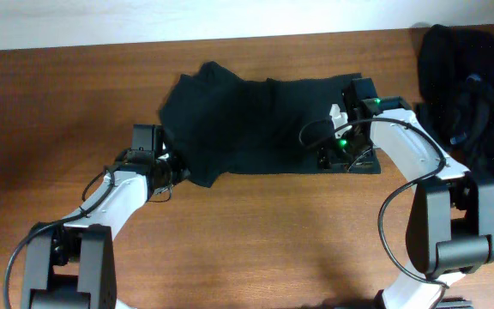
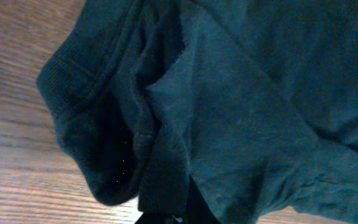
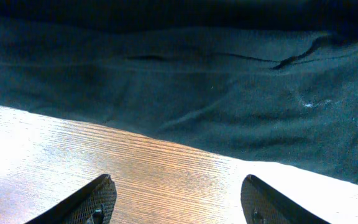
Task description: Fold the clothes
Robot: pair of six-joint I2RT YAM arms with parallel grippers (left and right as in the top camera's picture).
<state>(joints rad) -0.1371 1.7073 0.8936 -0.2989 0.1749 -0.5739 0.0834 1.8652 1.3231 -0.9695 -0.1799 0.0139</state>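
Observation:
A dark T-shirt (image 1: 264,120) lies spread on the wooden table, bunched at its left end. My left gripper (image 1: 171,172) is at the shirt's lower left corner. In the left wrist view the fabric (image 2: 247,93) fills most of the frame, and a fold of it runs down into the shut jaws (image 2: 173,218). My right gripper (image 1: 333,159) is at the shirt's lower right edge. In the right wrist view its fingers (image 3: 178,199) are open and empty over bare wood, just short of the shirt's hem (image 3: 197,93).
A pile of dark clothes (image 1: 470,94) lies at the table's right edge, close behind the right arm. Bare wooden tabletop (image 1: 256,232) stretches in front of the shirt and to its left.

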